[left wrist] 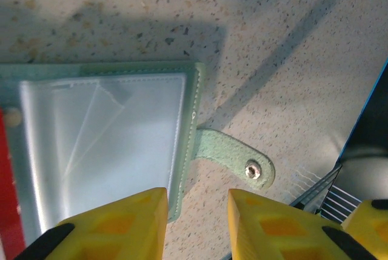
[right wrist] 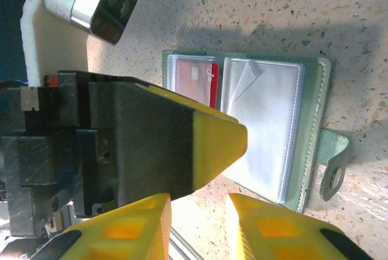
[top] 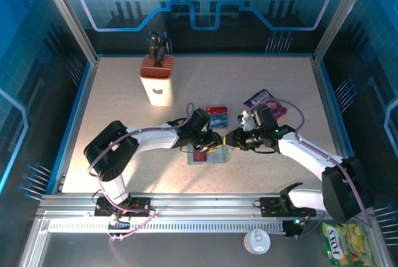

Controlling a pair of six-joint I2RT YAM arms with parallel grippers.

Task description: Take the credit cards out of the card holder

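Note:
The grey-green card holder (top: 217,158) lies open on the table, its snap strap (left wrist: 242,158) sticking out to one side. A red-banded credit card (right wrist: 195,79) sits in one pocket, and the clear sleeve (right wrist: 264,128) beside it looks empty. More credit cards (top: 217,118), blue with a red band, lie on the table just behind the holder. My left gripper (left wrist: 197,195) hovers open over the holder's strap-side edge, nothing between its fingers. My right gripper (right wrist: 199,198) is open too, a little higher up, facing the left one across the holder.
A tan knife block (top: 157,80) stands at the back left. A purple snack packet (top: 263,99) lies behind the right wrist. Off the table at the front are a yellow packet (top: 341,245) and a white lid (top: 256,241).

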